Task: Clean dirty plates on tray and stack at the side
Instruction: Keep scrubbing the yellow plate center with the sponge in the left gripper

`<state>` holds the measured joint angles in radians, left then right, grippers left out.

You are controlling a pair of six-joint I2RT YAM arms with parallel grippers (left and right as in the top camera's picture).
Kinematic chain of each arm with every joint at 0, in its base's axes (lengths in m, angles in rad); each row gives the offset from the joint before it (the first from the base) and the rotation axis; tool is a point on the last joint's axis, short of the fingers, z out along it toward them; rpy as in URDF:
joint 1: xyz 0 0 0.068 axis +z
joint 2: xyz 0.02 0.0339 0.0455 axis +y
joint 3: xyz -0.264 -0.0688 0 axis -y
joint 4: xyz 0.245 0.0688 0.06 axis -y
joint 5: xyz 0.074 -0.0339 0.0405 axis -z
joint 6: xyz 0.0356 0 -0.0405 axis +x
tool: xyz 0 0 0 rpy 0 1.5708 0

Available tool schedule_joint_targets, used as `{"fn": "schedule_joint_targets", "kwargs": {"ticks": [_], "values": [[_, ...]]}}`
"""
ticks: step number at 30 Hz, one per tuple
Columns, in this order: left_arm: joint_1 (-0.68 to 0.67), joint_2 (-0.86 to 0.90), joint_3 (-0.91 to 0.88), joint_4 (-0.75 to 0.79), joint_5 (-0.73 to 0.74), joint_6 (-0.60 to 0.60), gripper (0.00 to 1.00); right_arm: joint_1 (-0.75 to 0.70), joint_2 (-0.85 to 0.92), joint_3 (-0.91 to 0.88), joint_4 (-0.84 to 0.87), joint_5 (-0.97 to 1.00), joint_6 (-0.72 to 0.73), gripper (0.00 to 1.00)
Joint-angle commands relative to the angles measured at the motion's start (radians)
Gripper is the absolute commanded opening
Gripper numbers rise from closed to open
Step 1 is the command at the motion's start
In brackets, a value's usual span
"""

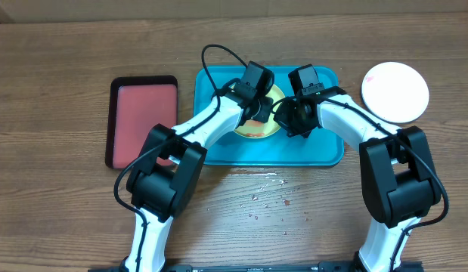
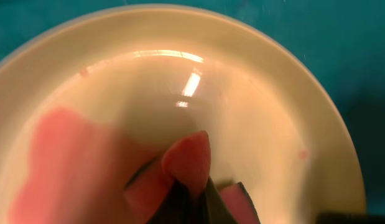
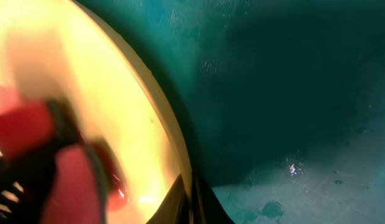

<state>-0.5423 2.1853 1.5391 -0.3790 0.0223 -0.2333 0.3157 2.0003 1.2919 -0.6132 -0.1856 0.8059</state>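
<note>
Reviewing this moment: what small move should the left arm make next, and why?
Probably sweep the pink sponge, clamped in the left gripper, across the yellow-green plate to the red speck left near its rim. The right gripper appears to pinch the rim, steadying the plate on the teal tray.

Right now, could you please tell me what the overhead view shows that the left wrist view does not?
Only the overhead view shows the white plate on the table right of the teal tray, the red tray to its left, both arms, and wet specks in front. Only the left wrist view shows, close up, the left gripper pinching a blurred pinkish-red soft thing over the pale centre of the yellow-green plate, with a small red spot on its rim. Both show that plate lying on the teal tray.
</note>
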Motion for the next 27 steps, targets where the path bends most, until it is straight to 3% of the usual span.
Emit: {"fn": "schedule_joint_targets", "kwargs": {"ticks": [1,7,16,27], "values": [[0.043,0.046,-0.024,0.044,-0.050,-0.026,0.04,0.003,0.009,-0.004,-0.002,0.000,0.001,0.04],[0.089,0.046,-0.024,0.050,-0.049,-0.040,0.04,0.003,0.009,-0.004,-0.002,0.001,0.001,0.04],[0.088,0.038,-0.023,-0.182,-0.042,-0.039,0.04,0.003,0.009,-0.004,-0.001,0.001,-0.002,0.04],[0.054,0.024,-0.023,-0.377,0.179,-0.016,0.04,0.003,0.009,-0.004,0.003,0.005,-0.002,0.04]]}}
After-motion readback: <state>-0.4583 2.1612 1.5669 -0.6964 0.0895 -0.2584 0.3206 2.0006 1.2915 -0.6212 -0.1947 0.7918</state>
